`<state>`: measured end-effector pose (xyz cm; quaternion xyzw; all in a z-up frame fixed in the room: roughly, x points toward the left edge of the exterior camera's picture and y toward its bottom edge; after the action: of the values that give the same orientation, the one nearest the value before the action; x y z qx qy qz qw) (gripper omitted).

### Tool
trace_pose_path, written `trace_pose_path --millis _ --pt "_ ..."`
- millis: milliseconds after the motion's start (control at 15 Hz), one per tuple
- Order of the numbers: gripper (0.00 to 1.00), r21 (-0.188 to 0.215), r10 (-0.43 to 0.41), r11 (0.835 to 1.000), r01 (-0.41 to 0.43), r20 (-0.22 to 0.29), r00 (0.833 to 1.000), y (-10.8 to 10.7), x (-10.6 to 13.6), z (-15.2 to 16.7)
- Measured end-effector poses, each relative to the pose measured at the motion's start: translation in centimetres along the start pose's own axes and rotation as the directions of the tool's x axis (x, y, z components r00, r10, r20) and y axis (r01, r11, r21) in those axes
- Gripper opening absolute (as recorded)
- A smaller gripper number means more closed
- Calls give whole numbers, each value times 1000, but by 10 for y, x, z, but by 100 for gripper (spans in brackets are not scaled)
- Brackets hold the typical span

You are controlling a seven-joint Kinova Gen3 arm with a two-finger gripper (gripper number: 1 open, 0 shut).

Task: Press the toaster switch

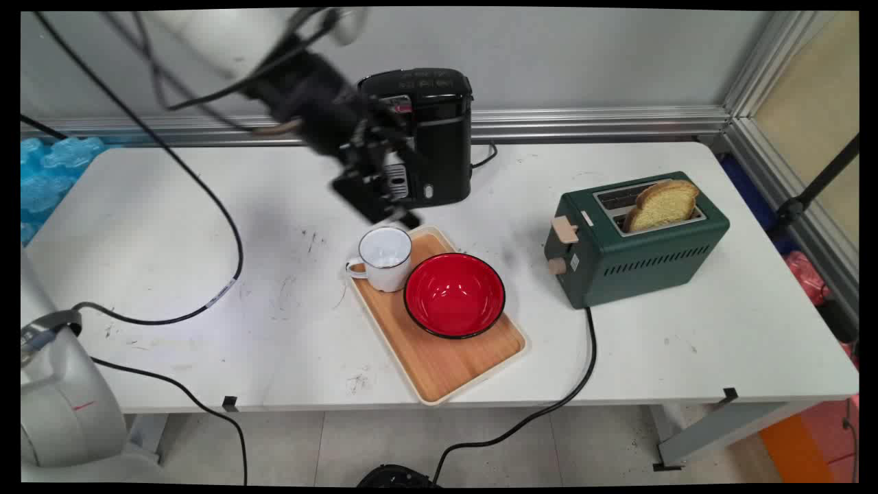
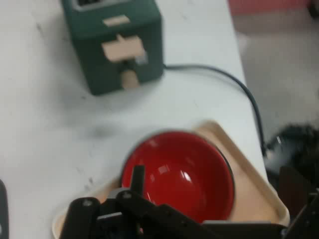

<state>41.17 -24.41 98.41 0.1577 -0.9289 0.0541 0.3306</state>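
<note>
**Gripper above the tray's far end**

One white table (image 1: 617, 357) carries everything. One black coffee maker (image 1: 439, 137) stands at the back; one green toaster (image 1: 638, 247) on the right holds a single slice of toast (image 1: 662, 202). One wooden tray (image 1: 439, 363) lies near the front edge, bearing one red bowl (image 1: 454, 293) and one white mug (image 1: 384, 257), which touch. The gripper (image 1: 374, 199) hovers just above the mug, in front of the coffee maker; I cannot tell how far its fingers are parted or whether it holds anything.
</note>
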Motion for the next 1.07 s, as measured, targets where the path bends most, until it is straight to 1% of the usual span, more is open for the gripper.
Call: trace_pose_path --millis 133,200,333,667,1067 --pt "100 24 -66 997 67 -16 998 -8 18 16" --pt "100 39 -109 993 110 -25 994 -13 31 29" --pt "100 56 -153 986 155 -32 988 -19 46 48" --pt "100 79 -223 971 225 -35 974 -28 74 91" --pt "100 111 -280 954 279 -5 960 -30 95 142"
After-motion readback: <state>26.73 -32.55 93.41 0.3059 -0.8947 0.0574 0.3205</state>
